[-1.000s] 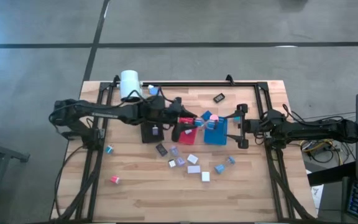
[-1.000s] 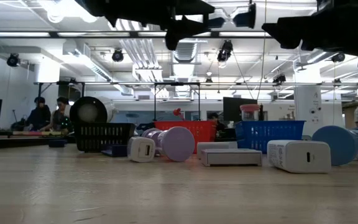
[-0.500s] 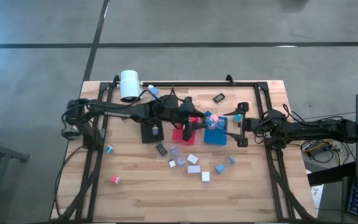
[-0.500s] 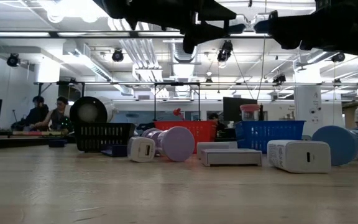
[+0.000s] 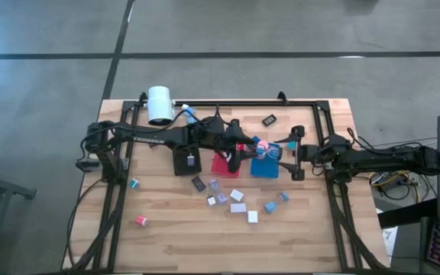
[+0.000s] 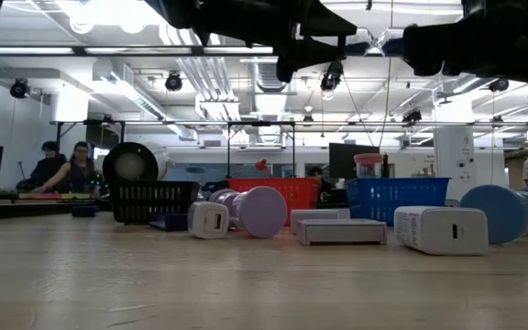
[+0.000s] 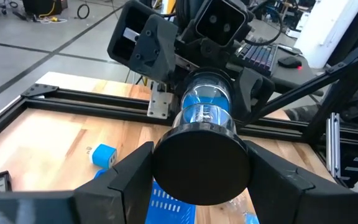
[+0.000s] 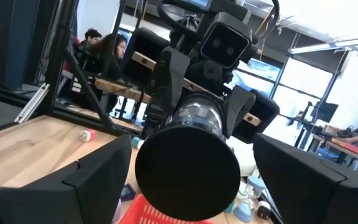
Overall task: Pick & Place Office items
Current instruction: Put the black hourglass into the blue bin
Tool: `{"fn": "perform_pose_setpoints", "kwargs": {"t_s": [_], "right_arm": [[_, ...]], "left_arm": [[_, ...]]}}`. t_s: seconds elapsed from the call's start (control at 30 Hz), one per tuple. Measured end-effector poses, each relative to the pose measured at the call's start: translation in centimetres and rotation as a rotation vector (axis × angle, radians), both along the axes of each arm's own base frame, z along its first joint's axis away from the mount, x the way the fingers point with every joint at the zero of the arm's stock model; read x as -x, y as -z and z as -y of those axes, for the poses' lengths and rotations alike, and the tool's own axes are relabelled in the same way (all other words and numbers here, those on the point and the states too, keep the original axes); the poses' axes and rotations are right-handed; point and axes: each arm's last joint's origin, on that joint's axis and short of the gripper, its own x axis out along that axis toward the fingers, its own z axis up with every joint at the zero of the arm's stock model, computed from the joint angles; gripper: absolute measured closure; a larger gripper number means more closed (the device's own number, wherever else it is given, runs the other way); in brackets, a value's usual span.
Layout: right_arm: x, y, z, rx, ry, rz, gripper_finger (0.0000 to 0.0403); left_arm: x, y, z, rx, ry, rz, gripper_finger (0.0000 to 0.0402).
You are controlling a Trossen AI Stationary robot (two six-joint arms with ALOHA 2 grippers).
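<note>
My left gripper is shut on a clear tube with blue contents and a black end cap. It holds the tube above the blue tray. My right gripper is open. Its fingers stand wide apart on either side of the tube's far end. In the right wrist view the tube points at the camera. Small office items lie loose on the wood nearer the front edge. A pink cap sits at the blue tray. My left gripper pinches the tube by its black-capped end between the two fingers. The fingers come level from the table's left, and the tube runs on from them toward the table's right. The tube is lifted clear and lies roughly level.
A black tray sits left of the red one. A big white cylinder lies at the far left corner. A black bit, a teal bit and a pink bit lie apart. A black frame edges the table.
My left gripper has moved toward the table's right, carrying the tube from above the red tray to between my right gripper's fingers.
</note>
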Motion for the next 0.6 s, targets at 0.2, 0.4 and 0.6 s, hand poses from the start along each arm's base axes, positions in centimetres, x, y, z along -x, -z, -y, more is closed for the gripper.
{"fn": "perform_pose_setpoints", "kwargs": {"t_s": [0.2, 0.4, 0.6], "right_arm": [[0.0, 0.0, 0.07, -0.043, 0.017, 0.0, 0.0116], [0.0, 0.0, 0.06, -0.075, 0.008, -0.001, 0.0193], [-0.36, -0.68, 0.11, -0.086, 0.003, -0.034, 0.02]], "left_arm": [[0.01, -0.02, 0.0, -0.007, 0.001, 0.001, 0.0188], [0.02, -0.04, -0.04, -0.008, -0.002, 0.002, 0.0188], [0.12, -0.08, -0.01, -0.006, 0.005, -0.006, 0.0188]]}}
